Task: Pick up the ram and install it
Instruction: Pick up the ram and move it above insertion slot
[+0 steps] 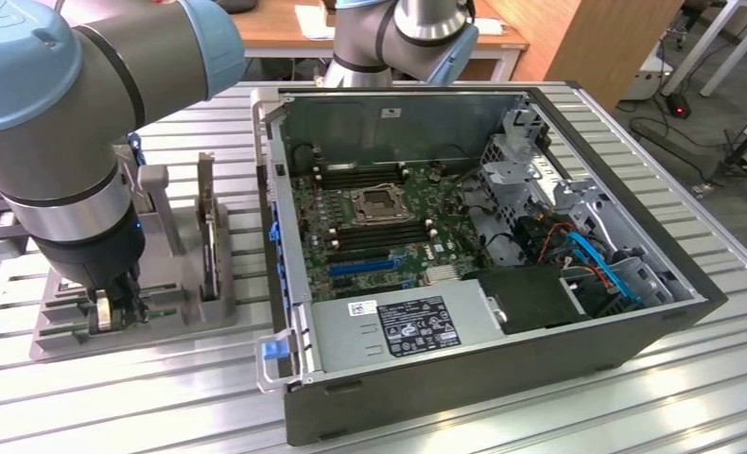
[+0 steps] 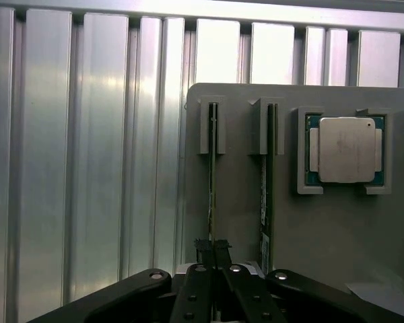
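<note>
Quick status from my remote seat: the ribbed aluminium worktop [image 1: 121, 397] has the open PC case [image 1: 475, 397] on the exterior view's right and the grey parts holder [image 1: 159, 326] on its left, with the arm [image 1: 71, 142] reaching straight down over the holder. Inside the case the motherboard [image 1: 387, 218] is exposed, and the long black memory slots [image 1: 355, 176] on either side of the processor socket [image 1: 380, 203] look empty as far as I can make out, so nothing's installed yet. On the wrist view I'm looking down along two narrow slots in the holder, each with a thin stick standing on edge. The ram [image 2: 212, 182] I'm after is the one directly under the hand [image 2: 213, 256], sitting fully down in its slot and not lifted at all. The fingers are pressed together on its top edge, so I'd call that pinching the ram. The neighbouring stick [image 2: 266, 188] with the white label sits just beside it, untouched, and the little silver processor chip [image 2: 347, 149] is in its own pocket further along. So my read: grasp looks made, and the lift, the carry to the case and the seating are all left. Early days.
</note>
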You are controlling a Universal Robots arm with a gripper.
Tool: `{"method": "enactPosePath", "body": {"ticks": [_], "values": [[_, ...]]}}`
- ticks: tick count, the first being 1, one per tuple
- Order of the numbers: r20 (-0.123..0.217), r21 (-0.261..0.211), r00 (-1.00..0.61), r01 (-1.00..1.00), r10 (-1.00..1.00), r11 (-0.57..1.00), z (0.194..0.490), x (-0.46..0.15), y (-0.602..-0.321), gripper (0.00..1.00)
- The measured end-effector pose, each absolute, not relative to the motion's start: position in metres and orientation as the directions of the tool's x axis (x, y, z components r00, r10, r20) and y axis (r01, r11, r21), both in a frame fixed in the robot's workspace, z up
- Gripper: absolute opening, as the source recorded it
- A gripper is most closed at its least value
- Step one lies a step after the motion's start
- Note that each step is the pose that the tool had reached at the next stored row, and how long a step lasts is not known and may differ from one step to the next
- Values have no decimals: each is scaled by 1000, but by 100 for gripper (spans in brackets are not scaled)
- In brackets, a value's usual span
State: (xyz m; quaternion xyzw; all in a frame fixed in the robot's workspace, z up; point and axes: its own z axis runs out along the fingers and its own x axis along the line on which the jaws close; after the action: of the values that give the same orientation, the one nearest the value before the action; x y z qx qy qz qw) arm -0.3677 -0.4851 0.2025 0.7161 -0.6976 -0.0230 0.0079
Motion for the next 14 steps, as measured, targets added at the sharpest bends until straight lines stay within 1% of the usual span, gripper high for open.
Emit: {"method": "enactPosePath", "body": {"ticks": [14], "values": [[-22, 43, 26, -999, -999, -27, 223, -368, -485, 11]]}}
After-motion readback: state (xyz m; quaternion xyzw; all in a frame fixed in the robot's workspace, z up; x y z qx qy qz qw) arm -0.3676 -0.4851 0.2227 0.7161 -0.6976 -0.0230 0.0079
